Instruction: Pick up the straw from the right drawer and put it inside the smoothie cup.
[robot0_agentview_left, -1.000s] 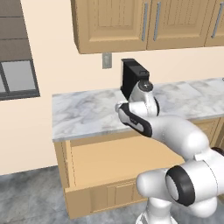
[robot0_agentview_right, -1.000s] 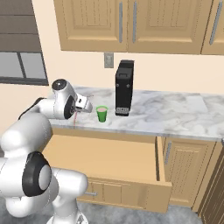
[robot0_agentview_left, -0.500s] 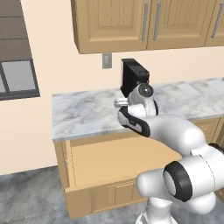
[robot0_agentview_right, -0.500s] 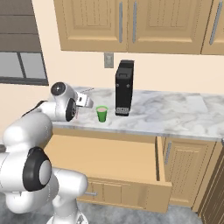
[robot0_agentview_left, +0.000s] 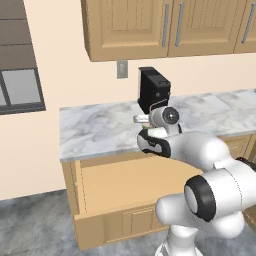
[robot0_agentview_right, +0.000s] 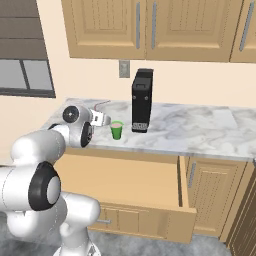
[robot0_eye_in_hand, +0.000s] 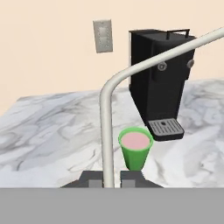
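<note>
Now the straw is up beside the smoothie cup.
Fingers (robot0_eye_in_hand: 111, 178) pinch the thin bent straw (robot0_eye_in_hand: 106, 131) just left of the tapered green smoothie cup (robot0_eye_in_hand: 135, 148) on the marbled counter (robot0_eye_in_hand: 52, 131).

I see a marble counter (robot0_agentview_right: 200, 131) running along the wall. On it stand the smoothie cup (robot0_agentview_right: 116, 130), holding pink liquid, and just beside it the black coffee machine (robot0_agentview_right: 141, 100). Below the counter, the right drawer (robot0_agentview_right: 150, 181) stands open.
</note>
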